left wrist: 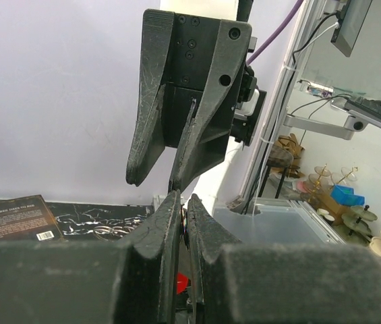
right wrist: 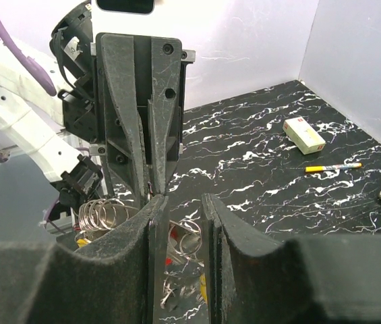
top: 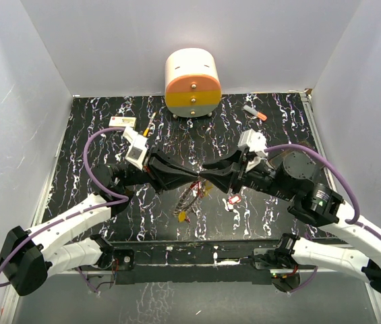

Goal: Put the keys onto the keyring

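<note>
Both arms are nose to nose, dead centre of the overhead view. The left claw (top: 191, 179) is clenched. Its own wrist view shows a thin grey metal edge pinched between the pads, and I take that for the keyring (top: 189, 198), which hangs just under the two tips. The right claw (right wrist: 183, 202) faces it with jaws parted and nothing between them.

A yellow-headed key (top: 183, 217) sits just below the ring; I can't tell whether it's hanging or lying down. A red-headed key (top: 232, 199) lies on the surface (top: 210, 135) a little right of centre, apart from the ring.

Here's the danger. That pinch is on a thin edge, so a nudge from the right claw could twist the ring or pop it free. The tips are almost touching, so a small misjudgement means claw hits claw. The wire loops crowd the gap too, and the parted jaws could close on ring instead of key. That red key looks tiny and flat, so it's easy to skid away.

As for writing, the book (left wrist: 18, 219), lower left of the left wrist view, has cover text and a barcode sticker, too small to read. The small box (right wrist: 303, 135), upper right of the right wrist view, shows a red mark but nothing legible.
</note>
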